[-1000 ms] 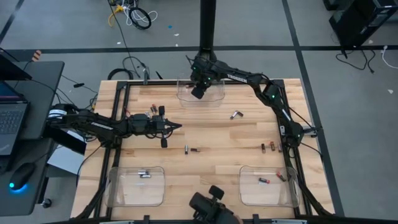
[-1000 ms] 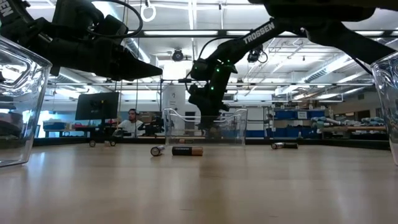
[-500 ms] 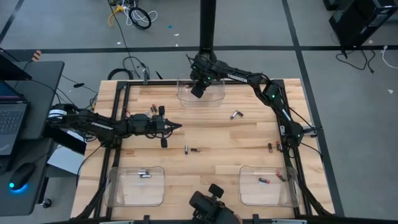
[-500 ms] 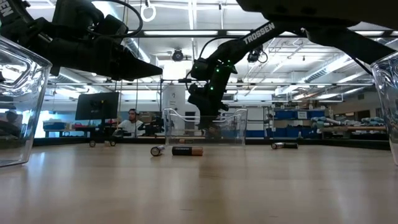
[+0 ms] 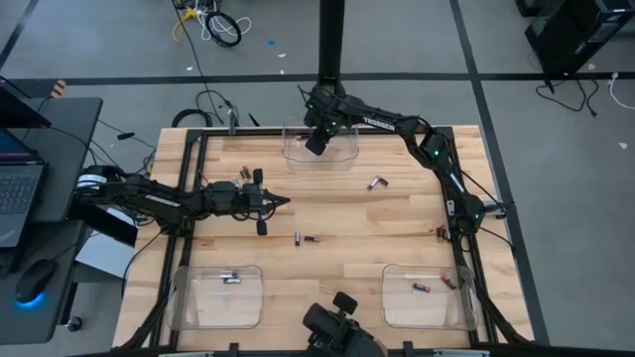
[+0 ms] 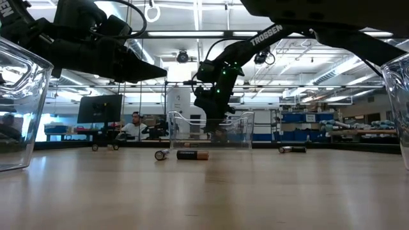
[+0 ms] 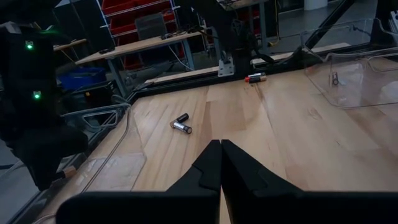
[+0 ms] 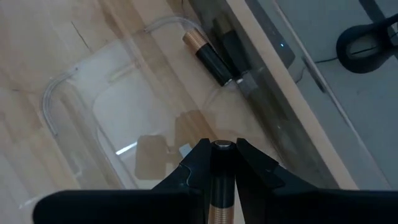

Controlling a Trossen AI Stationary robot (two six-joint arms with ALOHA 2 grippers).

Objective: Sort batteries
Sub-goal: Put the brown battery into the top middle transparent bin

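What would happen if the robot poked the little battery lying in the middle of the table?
The battery is a smooth round cylinder lying on its side on the flat wooden table, so it would probably roll away if poked sideways. Pushed end-on, it might slide or spin instead. It looks stiff, so it shouldn't bend.

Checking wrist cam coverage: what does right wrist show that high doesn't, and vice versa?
Only right wrist: the right gripper shut on a battery with a copper band, held above the far clear bin, and a black, copper-ended battery already lying in that bin.

Only high: the left gripper, shut and empty, over the table's left half; loose batteries on the wood; two near bins holding cells.

Both: the right gripper over the far bin.
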